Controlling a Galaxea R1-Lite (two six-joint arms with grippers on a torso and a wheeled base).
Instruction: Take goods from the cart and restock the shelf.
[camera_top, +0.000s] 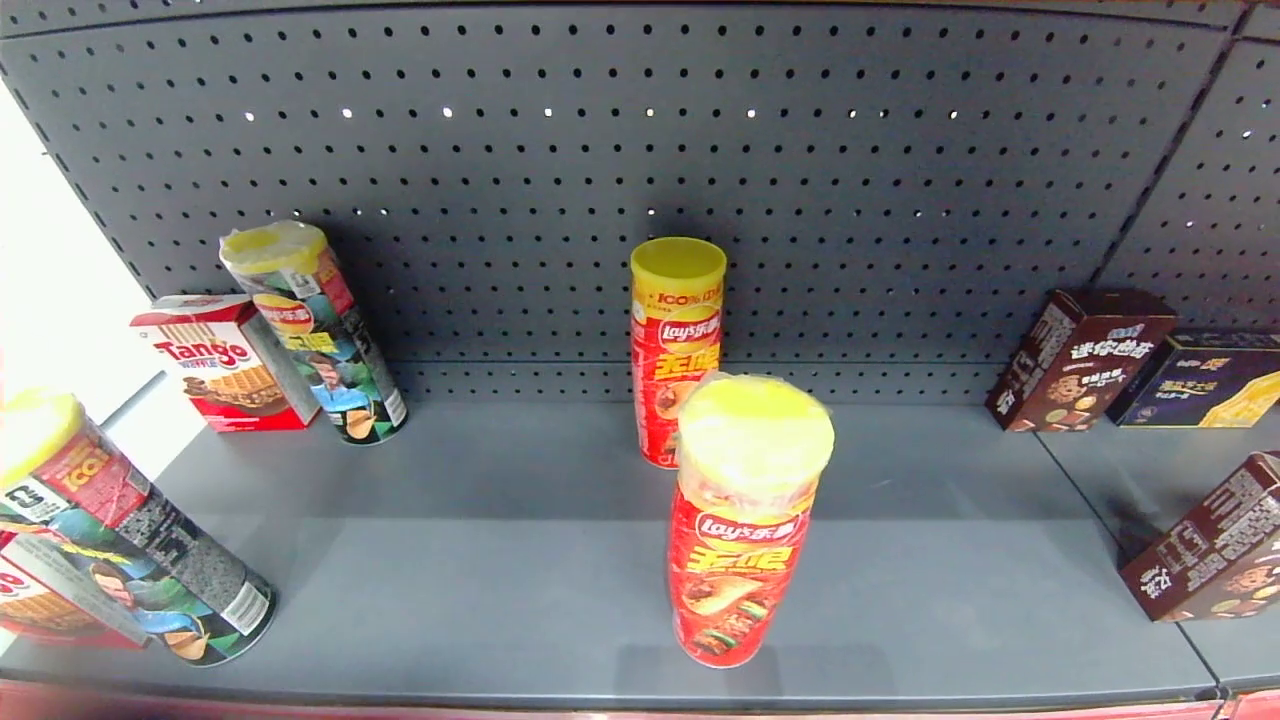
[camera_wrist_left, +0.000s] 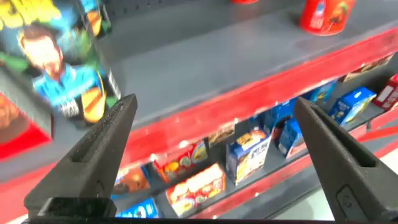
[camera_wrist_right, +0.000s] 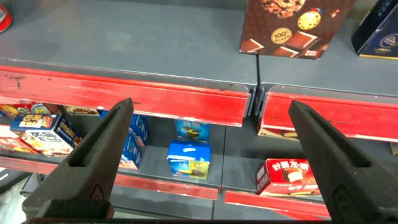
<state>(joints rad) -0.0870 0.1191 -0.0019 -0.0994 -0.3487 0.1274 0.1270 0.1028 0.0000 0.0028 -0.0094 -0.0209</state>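
Evidently mid-restock, the shelf (camera_top: 480, 560) lay ahead of both sets of jaws, its front red can (camera_top: 745, 520) and rear red can (camera_top: 677, 350) upright in file, labels outward, likely for display. The left jaws were spread and empty near a green can (camera_wrist_left: 62, 68); the right jaws, likewise spread, faced a brown box (camera_wrist_right: 289, 25), presumably free for the next item.

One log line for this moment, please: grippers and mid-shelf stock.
left gripper: open, empty | right gripper: open, empty | shelf: front red chip can and rear red chip can upright at centre
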